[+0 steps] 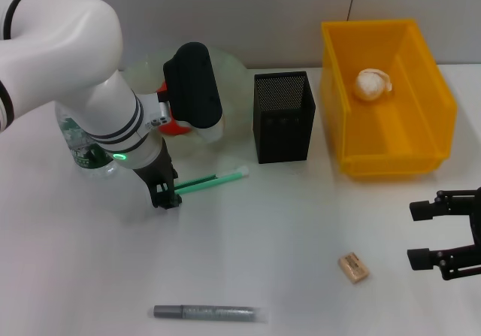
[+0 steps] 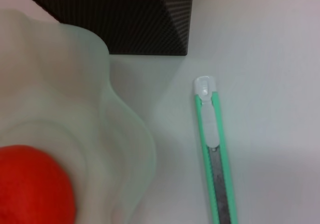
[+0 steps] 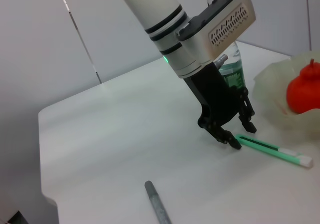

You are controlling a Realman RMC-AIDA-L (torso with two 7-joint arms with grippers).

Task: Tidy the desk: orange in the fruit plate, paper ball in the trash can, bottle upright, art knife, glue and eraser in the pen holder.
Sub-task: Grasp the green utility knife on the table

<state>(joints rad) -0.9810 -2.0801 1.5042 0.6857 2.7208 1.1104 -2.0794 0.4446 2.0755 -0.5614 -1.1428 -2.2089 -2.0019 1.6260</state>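
Left gripper [image 1: 165, 195] reaching down onto desk [image 1: 263, 261] just in front of fruit plate [image 1: 233, 80], fingers spread w/ art knife's [image 1: 214, 179] dark-blade end lying between them, not yet clamped. Knife lying flat, white tip pointing toward pen holder [image 1: 284, 116]. Orange [image 3: 304, 87] sitting in plate; bottle [image 1: 79, 144] standing beside plate, behind left arm. Paper ball [image 1: 373, 83] resting in trash can [image 1: 421, 137], far side of holder from plate. Glue [image 1: 209, 313] and eraser [image 1: 352, 267] lying well in front of holder, apart. Right gripper [image 1: 428, 234] hovering nr eraser, fingers apart, empty.
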